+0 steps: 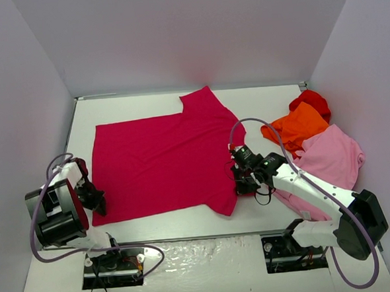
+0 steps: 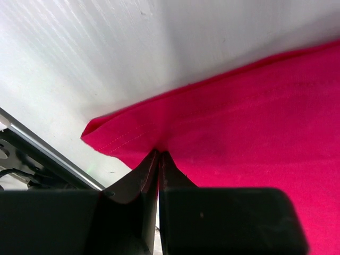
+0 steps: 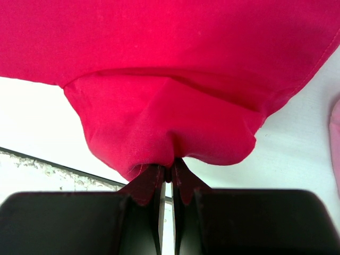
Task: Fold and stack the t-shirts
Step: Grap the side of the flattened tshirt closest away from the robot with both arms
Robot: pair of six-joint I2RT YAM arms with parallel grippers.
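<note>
White table (image 1: pixel 186 224), crimson t-shirt (image 1: pixel 160 165) flat, lengthwise left-right, neck rightward

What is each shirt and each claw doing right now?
crimson-magenta shirt: spread flat, unfolded
orange shirt: crumpled, unfolded
light pink shirt: crumpled, unfolded
red shirt: bunched up behind the orange shirt
left claw: shut on crimson-magenta shirt's hem corner
right claw: shut on crimson-magenta shirt's sleeve

In the top view the red t-shirt (image 1: pixel 311 100) shows only a small part behind the orange t-shirt (image 1: pixel 301 127), and the right arm (image 1: pixel 311 186) covers the near side of the light pink t-shirt (image 1: pixel 334 154). Both wrist views cut the crimson-magenta t-shirt (image 2: pixel 255 122) off at their edges.
</note>
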